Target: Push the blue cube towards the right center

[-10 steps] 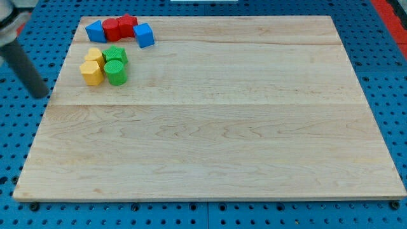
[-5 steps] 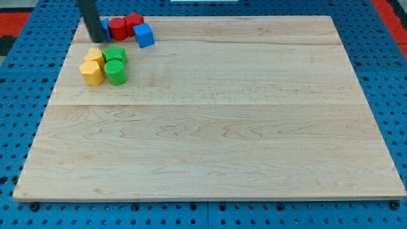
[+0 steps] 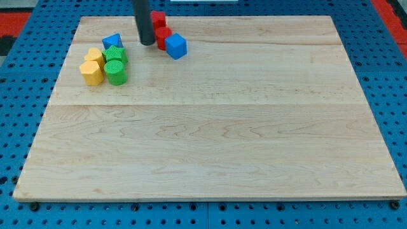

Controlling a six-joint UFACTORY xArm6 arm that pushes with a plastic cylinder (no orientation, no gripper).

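Note:
The blue cube lies near the view's top, left of centre, on the wooden board. Two red blocks sit just up and left of it, the lower one touching it. My tip is on the board just left of the red blocks, a short way left of the blue cube. A blue triangular block lies further left, touching the green blocks.
Two green blocks and two yellow blocks cluster at the view's upper left. A blue pegboard surrounds the board.
My tip swept right along the view's top. The red blocks and the blue cube moved right; the blue triangular block shifted right and down beside the green blocks.

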